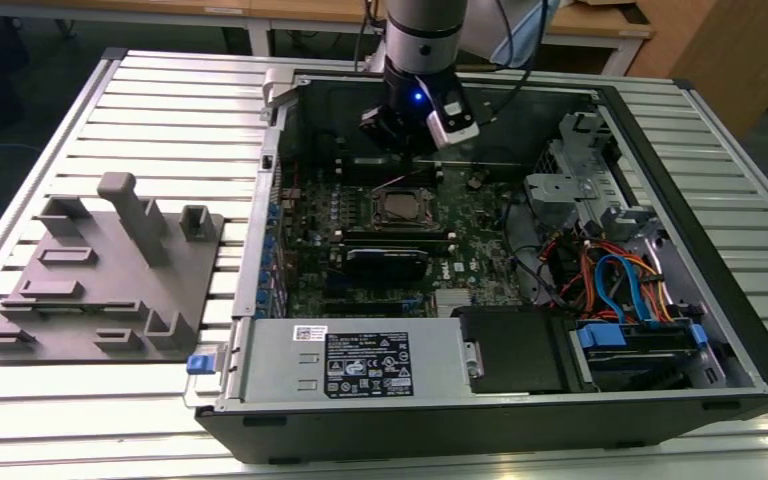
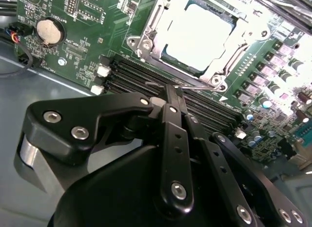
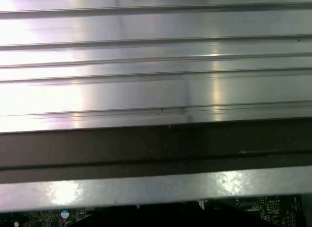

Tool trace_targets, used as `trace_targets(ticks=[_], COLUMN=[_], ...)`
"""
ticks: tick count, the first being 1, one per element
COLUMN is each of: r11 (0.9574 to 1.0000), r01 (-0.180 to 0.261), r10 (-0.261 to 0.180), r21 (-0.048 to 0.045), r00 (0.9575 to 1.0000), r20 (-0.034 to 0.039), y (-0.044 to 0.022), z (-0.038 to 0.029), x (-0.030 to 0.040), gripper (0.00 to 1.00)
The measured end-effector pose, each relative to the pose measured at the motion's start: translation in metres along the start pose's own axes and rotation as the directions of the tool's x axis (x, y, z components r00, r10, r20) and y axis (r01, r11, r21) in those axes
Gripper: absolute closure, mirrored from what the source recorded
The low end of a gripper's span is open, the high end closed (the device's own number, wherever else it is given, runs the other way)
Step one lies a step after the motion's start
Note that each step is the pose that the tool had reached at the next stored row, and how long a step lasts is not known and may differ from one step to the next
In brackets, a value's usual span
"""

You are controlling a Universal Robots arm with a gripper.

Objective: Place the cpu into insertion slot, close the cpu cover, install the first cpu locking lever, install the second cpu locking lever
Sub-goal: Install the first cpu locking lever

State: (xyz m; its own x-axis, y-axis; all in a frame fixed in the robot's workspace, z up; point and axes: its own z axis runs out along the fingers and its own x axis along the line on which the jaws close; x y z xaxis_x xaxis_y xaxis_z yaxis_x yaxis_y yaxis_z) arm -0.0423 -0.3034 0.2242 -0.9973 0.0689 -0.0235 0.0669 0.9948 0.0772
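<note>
Close by, my gripper (image 2: 171, 92) looks clenched, empty, right by a thin wire lever (image 2: 195, 87) beside the cpu cover (image 2: 168, 53). Beyond, the cpu (image 2: 197, 34) sits in the insertion slot (image 1: 404, 207). I judge the lever springy; hold near its end.

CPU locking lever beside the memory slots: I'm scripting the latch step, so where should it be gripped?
Probably its free wire end, approached from the memory slots side. The lever is a thin rod raised at a slant beside the cpu cover, and the gripper sits right at it.
</note>
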Motion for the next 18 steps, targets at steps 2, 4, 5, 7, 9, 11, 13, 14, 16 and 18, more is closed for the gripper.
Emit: trace_targets(ticks=[2, 4, 5, 7, 9, 11, 13, 14, 16, 18], r11=[1.0000, 1.0000, 1.0000, 1.0000, 1.0000, 1.0000, 1.0000, 1.0000, 1.0000, 1.0000], r01=[0.000, 0.000, 0.000, 0.000, 0.000, 0.000, 0.000, 0.000, 0.000, 0.000], r10=[0.000, 0.000, 0.000, 0.000, 0.000, 0.000, 0.000, 0.000, 0.000, 0.000], r21=[0.0001, 0.0001, 0.0002, 0.0002, 0.0002, 0.0003, 0.0003, 0.0003, 0.0004, 0.0004], r00=[1.0000, 1.0000, 1.0000, 1.0000, 1.0000, 1.0000, 1.0000, 1.0000, 1.0000, 1.0000], r20=[-0.0002, -0.0003, -0.0005, -0.0010, -0.0014, -0.0018, -0.0023, -0.0026, -0.0035, -0.0050], y=[0.0004, 0.0005, 0.0005, 0.0005, 0.0004, 0.0005, 0.0005, 0.0005, 0.0005, 0.0004], z=[0.0012, 0.0028, 0.0037, 0.0059, 0.0075, 0.0084, 0.0093, 0.0099, 0.0109, 0.0119], x=[-0.0014, -0.0022, -0.0025, -0.0034, -0.0050, -0.0064, -0.0077, -0.0083, -0.0091, -0.0098], gripper=[0.90, 0.90, 0.90, 0.90, 0.90, 0.90, 0.90, 0.90, 0.90, 0.90])
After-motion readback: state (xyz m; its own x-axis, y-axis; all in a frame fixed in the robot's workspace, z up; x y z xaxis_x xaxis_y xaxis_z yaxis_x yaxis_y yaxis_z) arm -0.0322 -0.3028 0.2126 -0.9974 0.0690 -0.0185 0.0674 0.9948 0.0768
